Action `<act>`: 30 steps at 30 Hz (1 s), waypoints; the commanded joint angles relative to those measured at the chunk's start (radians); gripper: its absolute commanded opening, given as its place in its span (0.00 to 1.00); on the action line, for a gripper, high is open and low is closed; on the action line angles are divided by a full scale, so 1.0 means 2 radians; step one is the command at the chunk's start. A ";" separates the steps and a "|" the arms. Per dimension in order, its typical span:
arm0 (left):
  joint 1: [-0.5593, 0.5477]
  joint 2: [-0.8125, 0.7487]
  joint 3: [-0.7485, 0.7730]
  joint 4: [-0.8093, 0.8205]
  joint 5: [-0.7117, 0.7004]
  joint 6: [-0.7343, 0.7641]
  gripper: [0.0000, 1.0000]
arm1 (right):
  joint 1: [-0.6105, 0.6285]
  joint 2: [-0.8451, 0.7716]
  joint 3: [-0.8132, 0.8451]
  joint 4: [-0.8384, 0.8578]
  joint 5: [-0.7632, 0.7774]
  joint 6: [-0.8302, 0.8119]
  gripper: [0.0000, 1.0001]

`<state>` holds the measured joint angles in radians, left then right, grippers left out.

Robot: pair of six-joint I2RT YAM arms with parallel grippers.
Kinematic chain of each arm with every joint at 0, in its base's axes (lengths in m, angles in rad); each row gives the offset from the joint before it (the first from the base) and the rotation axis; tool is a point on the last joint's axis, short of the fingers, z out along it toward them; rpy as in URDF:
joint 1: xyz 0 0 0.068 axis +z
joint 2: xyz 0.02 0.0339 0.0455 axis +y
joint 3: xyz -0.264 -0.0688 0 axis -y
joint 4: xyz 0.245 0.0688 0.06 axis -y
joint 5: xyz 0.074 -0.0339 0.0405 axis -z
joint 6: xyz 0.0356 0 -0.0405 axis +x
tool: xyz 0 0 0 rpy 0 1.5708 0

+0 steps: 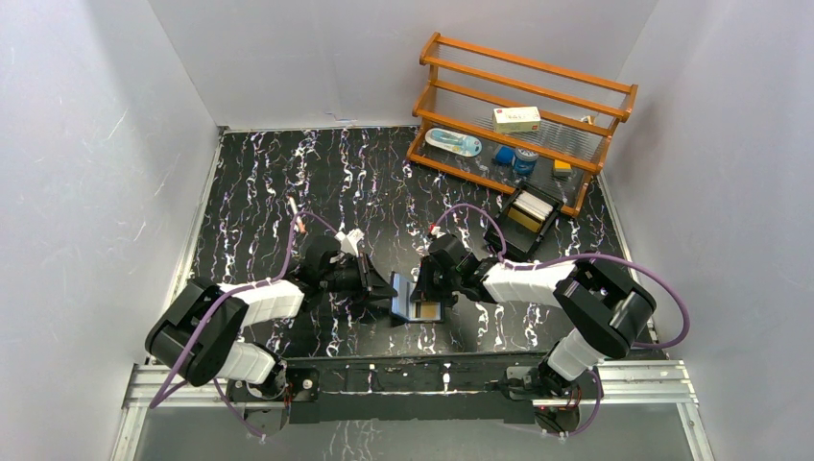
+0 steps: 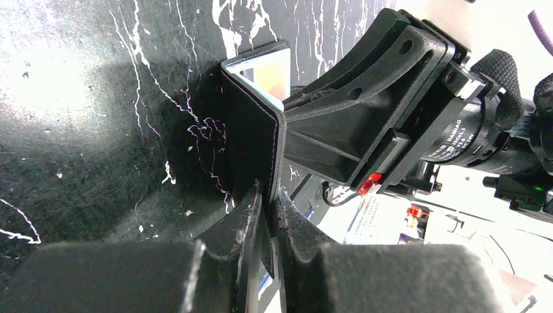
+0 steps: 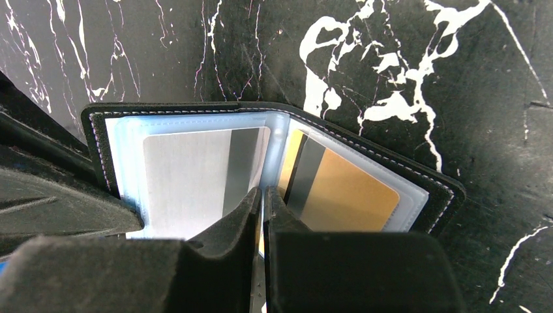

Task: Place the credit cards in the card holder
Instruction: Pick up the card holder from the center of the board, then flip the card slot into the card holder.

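Small black leather-like folding card holder (image 1: 415,305) lies opened on the black marbled table (image 1: 288,182), near its front edge, between the left gripper (image 1: 382,285) on its left and the right gripper (image 1: 432,286) on its right. Flat pale grey plastic card (image 3: 186,182) sits in one pocket, flat tan plastic card (image 3: 349,195) in the adjoining pocket. Orange wooden rack (image 1: 528,65) stands at the far right corner, with an open-topped black box (image 1: 554,204) just before it.

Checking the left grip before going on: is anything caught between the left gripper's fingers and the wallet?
Nothing visible. The left gripper pinches the wallet directly, at the edge of its black cover. The right gripper is at the inner pockets, on the cover's other side.
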<state>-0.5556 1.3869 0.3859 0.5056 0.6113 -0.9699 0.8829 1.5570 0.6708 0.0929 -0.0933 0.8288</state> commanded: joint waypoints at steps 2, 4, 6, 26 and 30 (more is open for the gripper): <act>-0.005 -0.001 0.006 0.007 0.001 0.014 0.01 | 0.001 0.009 -0.019 -0.033 0.011 -0.009 0.14; -0.006 -0.003 0.006 0.007 0.001 0.016 0.00 | 0.001 0.009 -0.019 -0.031 0.010 -0.009 0.14; -0.006 -0.003 0.007 0.005 0.000 0.019 0.00 | 0.001 0.007 -0.018 -0.029 0.007 -0.009 0.14; -0.013 -0.105 0.226 -0.511 -0.203 0.146 0.00 | 0.001 -0.047 0.034 -0.059 0.021 -0.039 0.37; -0.021 -0.068 0.263 -0.562 -0.220 0.149 0.00 | 0.001 -0.021 0.037 -0.043 0.017 -0.044 0.34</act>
<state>-0.5789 1.2015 0.8391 -0.4232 0.2272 -0.6945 0.8822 1.4757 0.7082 -0.0441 -0.0669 0.7700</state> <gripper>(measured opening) 0.025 0.357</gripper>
